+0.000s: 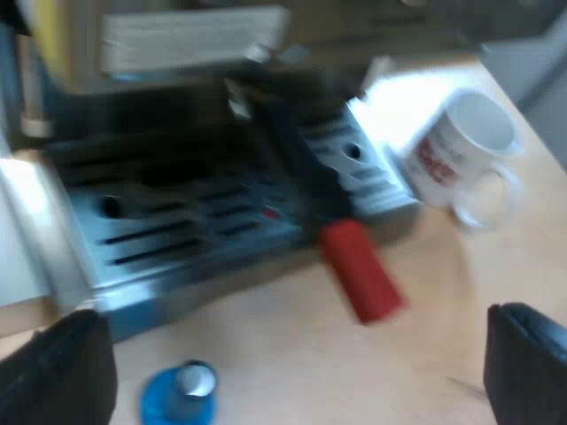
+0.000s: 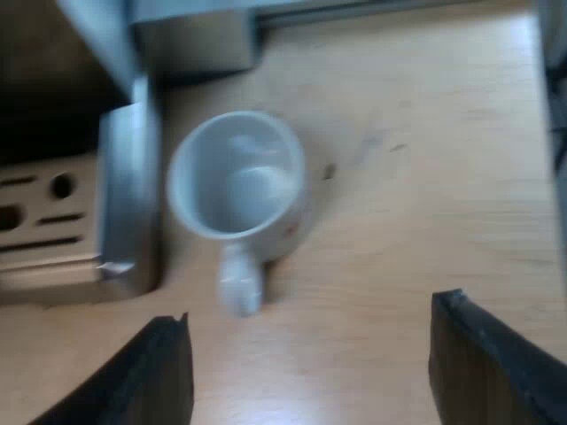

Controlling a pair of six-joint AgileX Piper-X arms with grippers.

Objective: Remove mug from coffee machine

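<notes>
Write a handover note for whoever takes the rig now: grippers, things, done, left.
Left gripper: open, empty, over the light wooden table by the small blue tamper.
Right gripper: open, empty, just short of the white ceramic mug with red print.
Mug: upright on the table beside the silver espresso machine's drip tray, off it. Red-ended dark handle juts from machine's front.
Done: mug removed. Left: probably seeing to the red-ended handle.
</notes>
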